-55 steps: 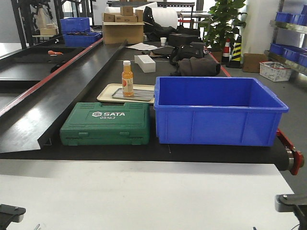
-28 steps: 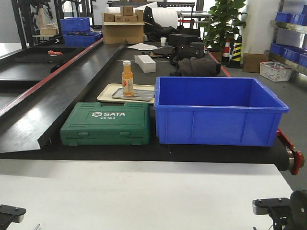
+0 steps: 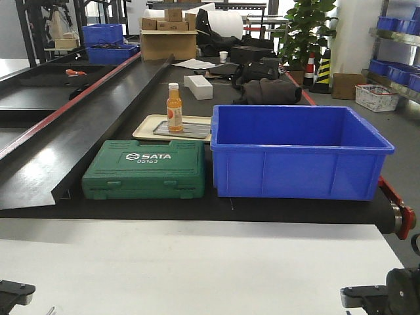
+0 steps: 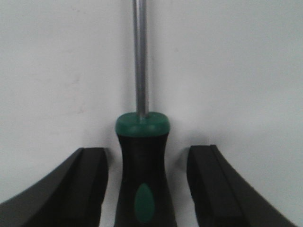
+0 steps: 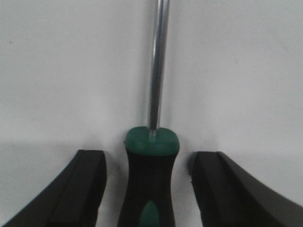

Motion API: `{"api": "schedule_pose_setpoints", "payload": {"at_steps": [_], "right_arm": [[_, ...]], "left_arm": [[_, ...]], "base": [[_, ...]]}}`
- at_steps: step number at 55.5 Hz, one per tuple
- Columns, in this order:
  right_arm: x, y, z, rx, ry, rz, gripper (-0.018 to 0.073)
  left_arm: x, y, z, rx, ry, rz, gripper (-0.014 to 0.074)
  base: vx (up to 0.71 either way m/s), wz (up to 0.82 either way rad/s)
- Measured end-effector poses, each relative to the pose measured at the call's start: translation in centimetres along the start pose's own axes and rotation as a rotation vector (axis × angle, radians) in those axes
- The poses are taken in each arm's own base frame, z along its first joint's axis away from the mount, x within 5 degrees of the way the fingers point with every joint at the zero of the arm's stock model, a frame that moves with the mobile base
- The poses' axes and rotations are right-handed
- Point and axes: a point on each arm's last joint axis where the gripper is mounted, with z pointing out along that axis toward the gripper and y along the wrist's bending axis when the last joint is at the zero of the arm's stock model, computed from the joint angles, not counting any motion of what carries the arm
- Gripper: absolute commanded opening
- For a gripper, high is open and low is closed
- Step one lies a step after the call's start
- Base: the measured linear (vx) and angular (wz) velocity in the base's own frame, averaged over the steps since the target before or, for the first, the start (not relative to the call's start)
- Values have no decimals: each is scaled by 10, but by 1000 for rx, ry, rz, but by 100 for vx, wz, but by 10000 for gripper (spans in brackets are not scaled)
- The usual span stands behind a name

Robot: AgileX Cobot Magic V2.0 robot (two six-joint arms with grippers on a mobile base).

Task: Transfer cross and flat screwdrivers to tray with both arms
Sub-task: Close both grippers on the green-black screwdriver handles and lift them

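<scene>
Both left gripper (image 4: 147, 156) and right gripper (image 5: 150, 159), fingers (image 4: 80, 184) apart, astride screwdrivers (image 4: 141, 182).

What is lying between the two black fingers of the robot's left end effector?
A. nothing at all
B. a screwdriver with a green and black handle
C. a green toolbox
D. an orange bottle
B: the left wrist view shows a screwdriver lying between the fingers of the open left end effector, with a gap on each side of its handle.
</scene>
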Motion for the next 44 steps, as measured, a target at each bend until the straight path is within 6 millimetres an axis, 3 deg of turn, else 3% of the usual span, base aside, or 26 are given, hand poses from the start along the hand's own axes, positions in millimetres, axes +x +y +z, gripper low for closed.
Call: {"api": "schedule_pose_setpoints", "payload": {"at_steps": [10, 11, 21, 23, 34, 39, 44], "right_arm": [[0, 0, 0, -5, 1, 7, 320], [0, 1, 0, -6, 2, 8, 233], [1, 1, 0, -6, 7, 8, 32], [1, 1, 0, -6, 7, 8, -16], [2, 0, -6, 0, -6, -2, -12], [1, -1, -21, 0, -60, -2, -12], [-1, -2, -51, 0, -174, -3, -11]], "left_arm": [[1, 0, 0, 3, 8, -1, 304], [1, 0, 0, 5, 10, -2, 216], [3, -1, 0, 16, 30, -7, -1], [3, -2, 0, 23, 34, -13, -9], [-1, -8, -13, 79, -36, -98, -3], [-9, -13, -34, 82, -163, -115, -3], [-16, -21, -62, 89, -304, -106, -3]], "base": [[0, 0], [0, 0], [0, 0], [0, 0], [0, 0], [0, 0], [0, 0]]}}
